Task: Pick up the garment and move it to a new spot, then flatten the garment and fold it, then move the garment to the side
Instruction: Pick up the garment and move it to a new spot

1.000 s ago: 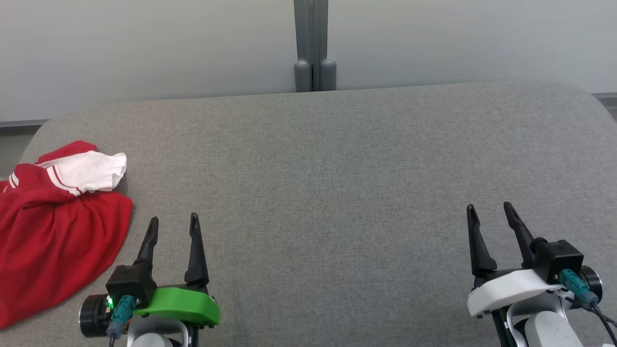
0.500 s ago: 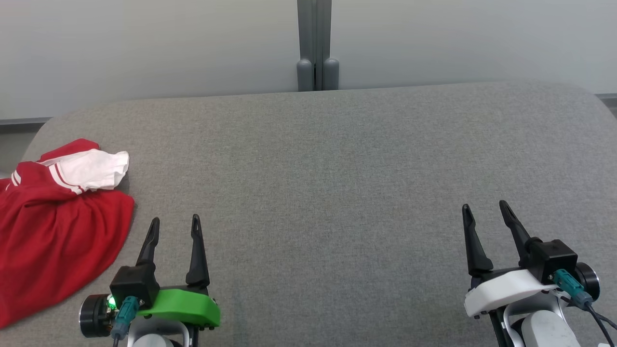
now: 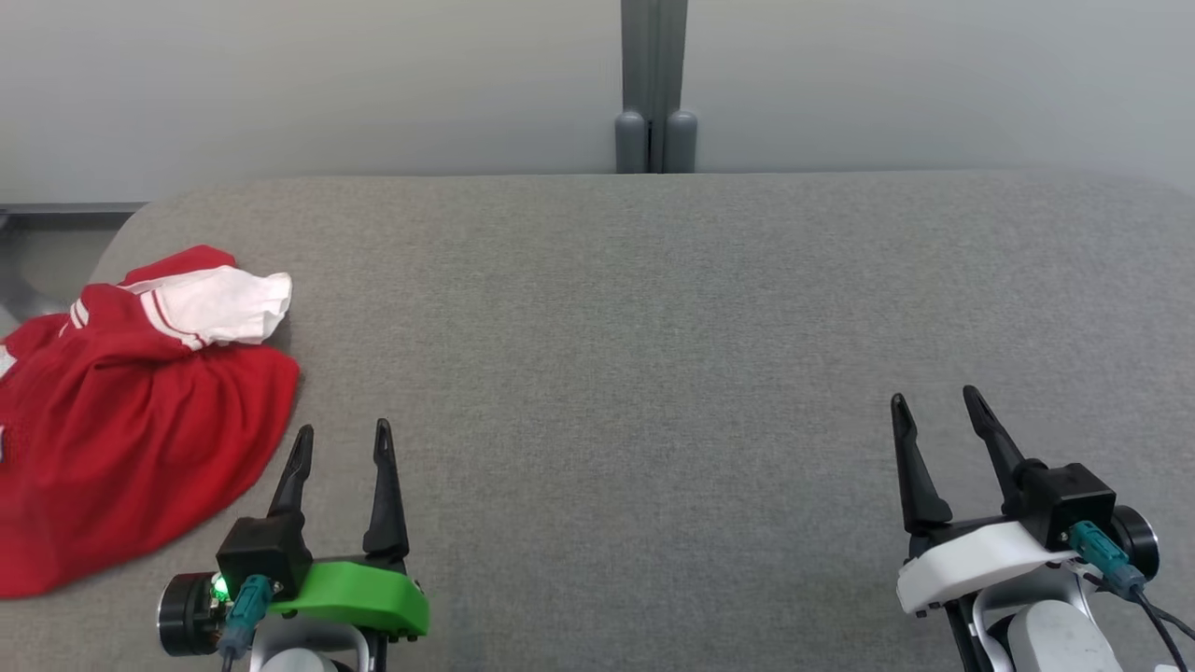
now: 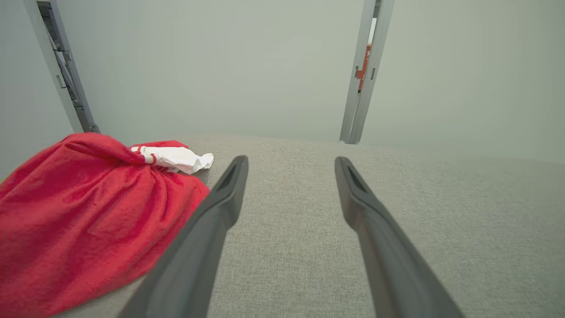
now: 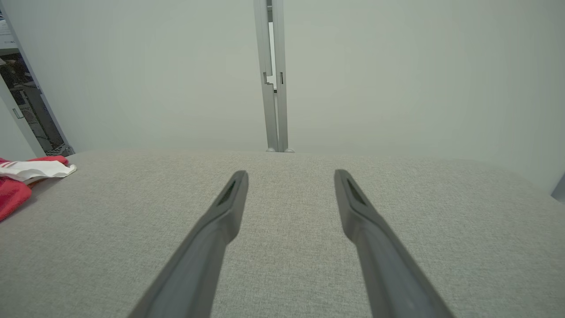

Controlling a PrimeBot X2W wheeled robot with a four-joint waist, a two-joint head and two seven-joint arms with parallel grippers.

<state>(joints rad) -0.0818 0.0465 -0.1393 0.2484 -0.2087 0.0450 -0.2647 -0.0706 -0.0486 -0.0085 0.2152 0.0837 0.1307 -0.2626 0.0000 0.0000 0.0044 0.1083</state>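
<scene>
The garment [image 3: 131,420] is a crumpled red piece with a white, red-striped sleeve, heaped at the left edge of the grey table [image 3: 653,308]; part of it runs off the head view's left side. My left gripper [image 3: 343,433] stands open just right of the heap, nothing between its fingers. In the left wrist view the garment [image 4: 84,212] lies left of the left gripper [image 4: 291,162]. My right gripper [image 3: 934,399] is open at the lower right, far from the cloth. In the right wrist view the right gripper [image 5: 291,176] hovers over bare table, with the garment [image 5: 20,176] at the far left edge.
A pale partition wall with a grey post [image 3: 653,84] stands right behind the table's far edge. The table's rounded left corner [image 3: 131,219] lies just beyond the garment. A grey cloth-covered surface stretches between the two grippers.
The whole head view has shifted, so the camera has turned left; garment and post now sit further right in it. The garment itself lies as before. Both grippers stay open.
</scene>
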